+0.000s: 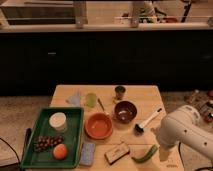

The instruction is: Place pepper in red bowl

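The green pepper (145, 153) lies on the wooden table (145, 97) near its front right edge. The orange-red bowl (98, 125) stands mid-table, to the left of the pepper and apart from it. My white arm (187, 131) comes in from the right. My gripper (163, 149) hangs just right of the pepper's upper end, low over the table. The arm hides most of it.
A dark maroon bowl (125, 110), a green cup (91, 99), a metal cup (120, 92) and a brush (148, 121) stand behind. A small box (118, 152) and a blue sponge (87, 153) lie in front. A green tray (35, 131) with food is at the left.
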Controlling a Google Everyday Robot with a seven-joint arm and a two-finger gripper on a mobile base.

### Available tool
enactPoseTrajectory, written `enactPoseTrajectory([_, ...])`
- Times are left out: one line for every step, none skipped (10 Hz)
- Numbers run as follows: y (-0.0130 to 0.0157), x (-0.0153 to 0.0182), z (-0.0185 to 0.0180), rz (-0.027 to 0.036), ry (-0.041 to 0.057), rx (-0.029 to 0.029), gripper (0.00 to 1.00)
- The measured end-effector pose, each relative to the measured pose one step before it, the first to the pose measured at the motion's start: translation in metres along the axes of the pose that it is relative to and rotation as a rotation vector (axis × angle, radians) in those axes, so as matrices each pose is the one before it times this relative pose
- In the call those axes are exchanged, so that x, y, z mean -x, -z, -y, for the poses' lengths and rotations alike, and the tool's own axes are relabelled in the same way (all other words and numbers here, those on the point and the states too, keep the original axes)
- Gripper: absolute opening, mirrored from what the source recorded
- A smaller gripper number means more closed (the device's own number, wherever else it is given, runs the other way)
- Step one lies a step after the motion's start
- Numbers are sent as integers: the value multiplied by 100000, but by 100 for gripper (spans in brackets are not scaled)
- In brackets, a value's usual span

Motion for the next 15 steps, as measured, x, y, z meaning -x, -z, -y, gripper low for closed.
enactPoseTrajectory([-861,46,-221,533,-32,38,80])
enactPoseTrajectory([-508,86,-234,852,-356,181,80])
enactPoseTrajectory([-227,-49,-146,487,-425,-68,80])
enactPoseTrajectory([-336,29,-209,861,-471,189,80])
enactPoseTrajectory([-191,-16,-86,443,-165,125,80])
enactPoseTrajectory([-542,-42,-203,975,-377,375,80])
enactPoseTrajectory([-426,-57,-156,308,-63,228,80])
enactPoseTrajectory([-219,-3,-87,229,-57,186,80])
enactPoseTrajectory([-291,-65,-80,235,-102,113,80])
enactPoseTrajectory([-341,-119,-233,639,-451,278,80])
enactPoseTrajectory([-558,-188,-269,668,-580,283,80])
enactPoseTrajectory([-440,-151,-183,413,-378,154,80])
enactPoseTrajectory([-172,-39,-63,60,1,99,80])
enactPoseTrajectory([-75,48,-13,-5,208,134,80])
enactPoseTrajectory([-172,-11,-71,25,119,140,80])
